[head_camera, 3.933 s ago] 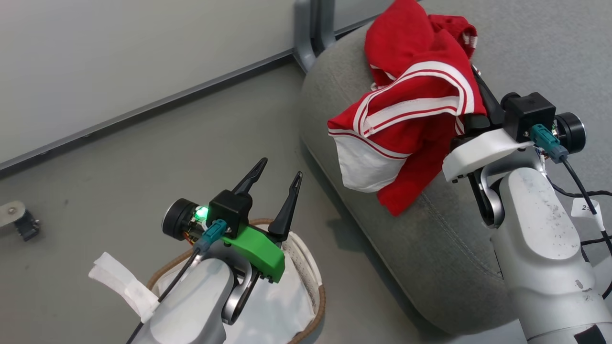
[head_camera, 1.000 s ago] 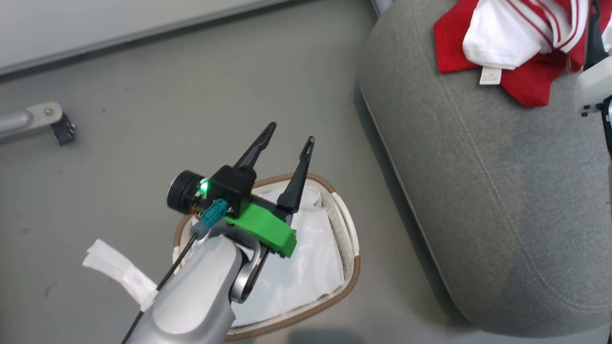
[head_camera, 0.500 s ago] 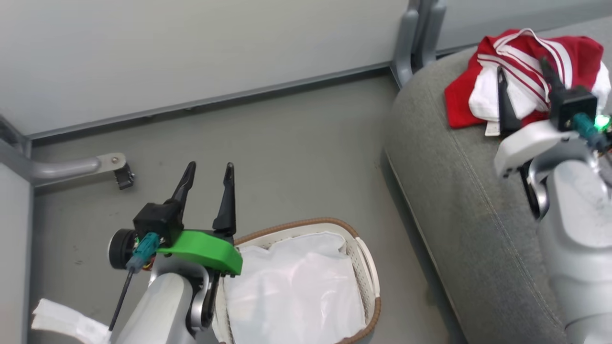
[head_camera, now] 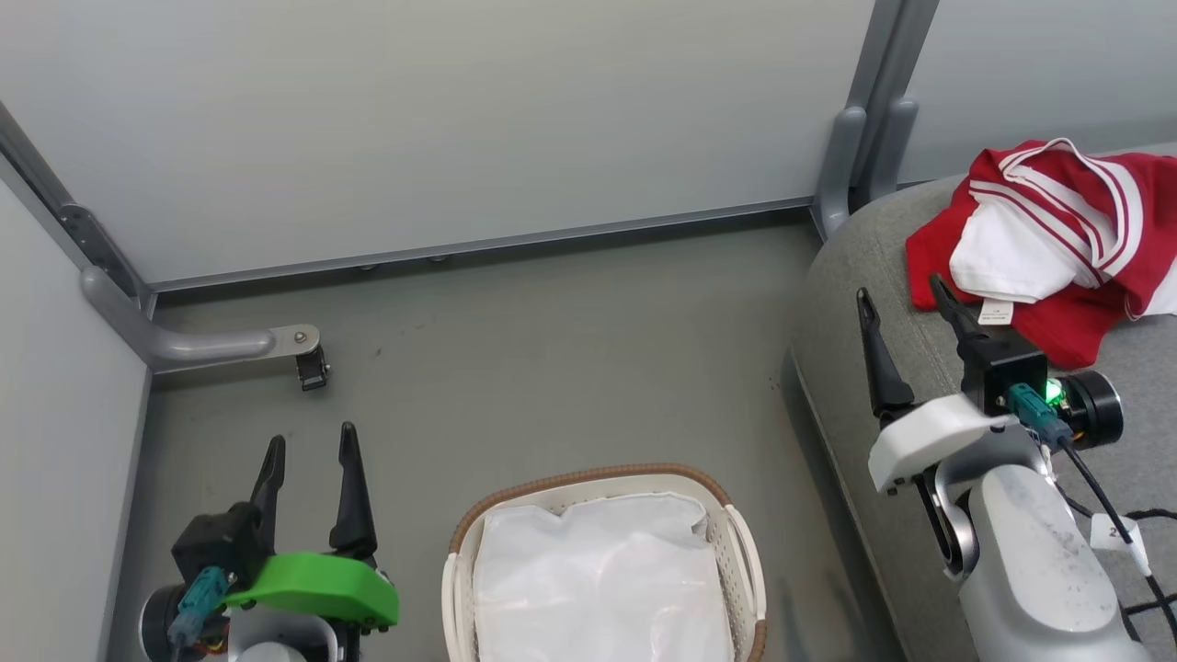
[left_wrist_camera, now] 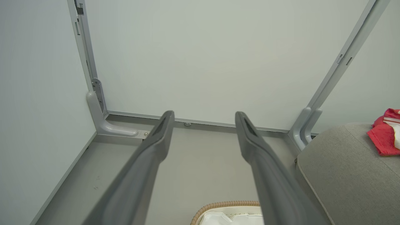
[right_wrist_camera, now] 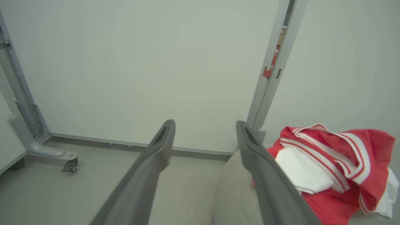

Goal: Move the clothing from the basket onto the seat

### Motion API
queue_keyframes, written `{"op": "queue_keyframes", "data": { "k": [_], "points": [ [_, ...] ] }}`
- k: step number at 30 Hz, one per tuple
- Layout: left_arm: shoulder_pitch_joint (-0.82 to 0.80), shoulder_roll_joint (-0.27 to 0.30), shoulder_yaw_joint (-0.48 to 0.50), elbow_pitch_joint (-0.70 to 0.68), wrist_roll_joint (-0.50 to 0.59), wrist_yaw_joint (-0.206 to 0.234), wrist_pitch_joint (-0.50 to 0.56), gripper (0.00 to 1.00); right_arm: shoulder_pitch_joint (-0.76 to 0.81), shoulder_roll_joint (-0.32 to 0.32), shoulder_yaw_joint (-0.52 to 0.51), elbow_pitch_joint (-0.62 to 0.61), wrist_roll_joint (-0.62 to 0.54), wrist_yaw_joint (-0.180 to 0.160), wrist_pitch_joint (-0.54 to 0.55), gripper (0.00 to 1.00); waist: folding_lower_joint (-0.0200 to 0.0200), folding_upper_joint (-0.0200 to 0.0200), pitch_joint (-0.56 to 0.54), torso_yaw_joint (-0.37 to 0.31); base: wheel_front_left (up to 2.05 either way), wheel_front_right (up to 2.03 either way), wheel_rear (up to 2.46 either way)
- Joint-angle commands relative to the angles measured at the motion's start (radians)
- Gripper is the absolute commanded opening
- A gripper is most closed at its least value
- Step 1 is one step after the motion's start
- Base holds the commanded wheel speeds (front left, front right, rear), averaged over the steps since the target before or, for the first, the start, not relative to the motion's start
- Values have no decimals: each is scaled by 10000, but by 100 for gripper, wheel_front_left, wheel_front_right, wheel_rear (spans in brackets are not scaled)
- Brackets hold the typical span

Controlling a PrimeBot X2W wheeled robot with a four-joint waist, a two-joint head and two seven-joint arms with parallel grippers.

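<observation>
The red and white clothing [head_camera: 1048, 248] lies bunched on the far end of the grey seat [head_camera: 864, 294] at the upper right; it shows also in the right wrist view [right_wrist_camera: 331, 165] and at the left wrist view's edge [left_wrist_camera: 386, 137]. The white basket [head_camera: 740, 552] with its brown rim stands on the floor at bottom centre, holding just its white liner [head_camera: 598, 579]. My right gripper [head_camera: 901, 299] is open and empty over the seat's near edge, just short of the clothing. My left gripper [head_camera: 311, 446] is open and empty at the lower left, left of the basket.
Pale partition walls close off the back and left. A grey partition foot with a small caster [head_camera: 311, 368] juts onto the floor at the left. Grey posts [head_camera: 855, 156] stand in the corner behind the seat. Black cables [head_camera: 1140, 524] hang by my right arm.
The head camera has tilted up and shifted, so the whole picture moved. The right gripper has let go of the clothing and drawn back from it. The left arm has pulled back to the basket's left.
</observation>
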Motion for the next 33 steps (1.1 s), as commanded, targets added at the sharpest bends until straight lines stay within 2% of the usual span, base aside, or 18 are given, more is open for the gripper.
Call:
{"op": "queue_keyframes", "data": {
  "k": [1, 11, 24, 33],
  "points": [
    [315, -77, 144, -94, 147, -55, -3, 100, 380, -32, 95, -184, 299, -15, -44, 100, 1, 0, -79, 95, 0, 0, 0],
    [1336, -421, 833, -534, 448, -395, -3, 100, 1889, -28, 596, -1082, 1385, -15, -44, 100, 1, 0, -150, 291, 0, 0, 0],
    [1622, -557, 1101, -542, 617, -590, -3, 100, 2746, -24, 562, -1341, 1608, -15, -46, 100, 1, 0, -201, 235, 0, 0, 0],
    [1514, -561, 974, -431, 500, -496, -5, 100, 2681, -23, 509, -1303, 1466, -15, -45, 100, 1, 0, -226, 201, 0, 0, 0]
  ]
}}
